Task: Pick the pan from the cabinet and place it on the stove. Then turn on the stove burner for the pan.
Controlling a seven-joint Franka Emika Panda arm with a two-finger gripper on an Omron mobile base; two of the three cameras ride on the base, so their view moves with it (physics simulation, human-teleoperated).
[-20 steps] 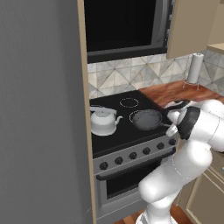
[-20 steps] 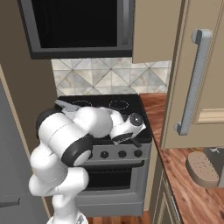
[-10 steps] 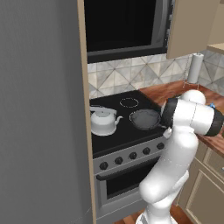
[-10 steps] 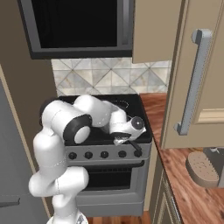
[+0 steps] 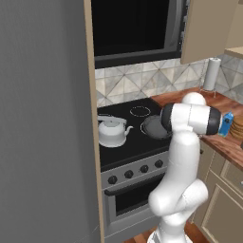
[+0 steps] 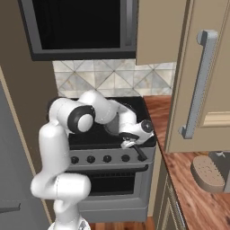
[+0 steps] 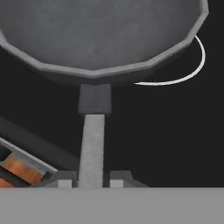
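**Hand view: pan handle pinched, pan down on cooktop**

Largest first: the stove [image 5: 123, 142] is seen with the pan [image 7: 100, 35] resting over a front-right white ring, beside the white kettle [image 5: 112, 133]. The pan is judged rigid metal, fairly heavy, bowl-weighted, so tipping is likely if gripped far out. The handle [image 7: 92, 148] is thin, smooth, likely slippery; it is best taken near the bowl. The gripper [image 7: 91, 180] is clamped partway along the handle.
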